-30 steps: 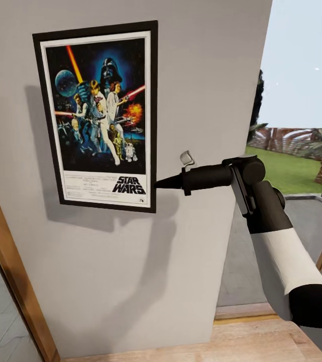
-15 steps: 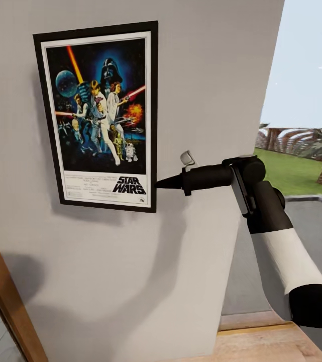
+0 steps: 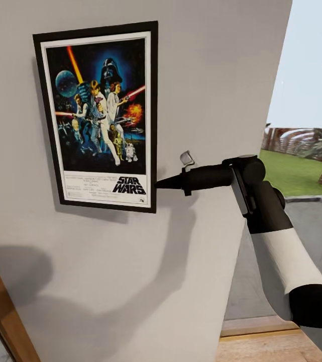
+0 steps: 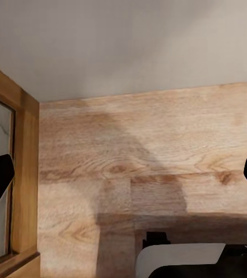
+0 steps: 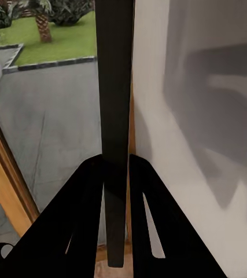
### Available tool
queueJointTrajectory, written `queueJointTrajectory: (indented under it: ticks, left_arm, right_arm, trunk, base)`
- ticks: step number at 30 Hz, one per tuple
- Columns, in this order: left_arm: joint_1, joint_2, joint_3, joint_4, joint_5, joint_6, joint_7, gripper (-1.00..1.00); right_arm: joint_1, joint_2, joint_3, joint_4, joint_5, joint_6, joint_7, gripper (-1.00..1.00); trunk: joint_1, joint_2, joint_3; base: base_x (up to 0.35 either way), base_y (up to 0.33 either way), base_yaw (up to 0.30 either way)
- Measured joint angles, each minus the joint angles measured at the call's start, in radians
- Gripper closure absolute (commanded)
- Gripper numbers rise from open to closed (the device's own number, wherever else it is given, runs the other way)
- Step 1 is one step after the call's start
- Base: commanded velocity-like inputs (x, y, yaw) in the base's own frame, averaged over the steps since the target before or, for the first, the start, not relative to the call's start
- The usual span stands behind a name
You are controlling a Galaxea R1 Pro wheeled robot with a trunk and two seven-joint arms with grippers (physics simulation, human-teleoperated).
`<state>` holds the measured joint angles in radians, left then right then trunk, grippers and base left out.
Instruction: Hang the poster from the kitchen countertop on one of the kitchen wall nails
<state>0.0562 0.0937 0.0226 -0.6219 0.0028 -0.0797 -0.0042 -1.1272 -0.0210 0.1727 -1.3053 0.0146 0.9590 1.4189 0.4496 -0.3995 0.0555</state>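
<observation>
Black-framed Star Wars poster (image 3: 99,116) sits upright against the pale grey wall (image 3: 201,75). Our right gripper (image 3: 156,185) pinches its frame edge at 5 o'clock, closed on it, we judge to steady it for hanging. Left gripper (image 4: 123,179) hangs spread and empty over wood flooring (image 4: 135,156).

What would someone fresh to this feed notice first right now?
First, the poster, upright against the pale grey wall at the head view's upper left. Next, the right gripper, pinching the poster's lower right frame edge; in the right wrist view that edge runs as a dark strip between the shut fingers. Past the wall's right end lie bright sky and lawn.
</observation>
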Motion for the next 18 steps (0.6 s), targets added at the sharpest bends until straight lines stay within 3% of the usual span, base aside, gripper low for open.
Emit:
queueJointTrajectory:
  ticks: [18]
  left_arm:
    - [0.000,-0.003,0.004,0.000,0.001,-0.002,0.000,-1.00]
  right_arm:
    - [-0.002,0.001,-0.006,0.030,-0.003,0.006,-0.004,1.00]
  trunk:
    - [0.000,0.000,0.000]
  base:
    - [0.000,0.000,0.000]
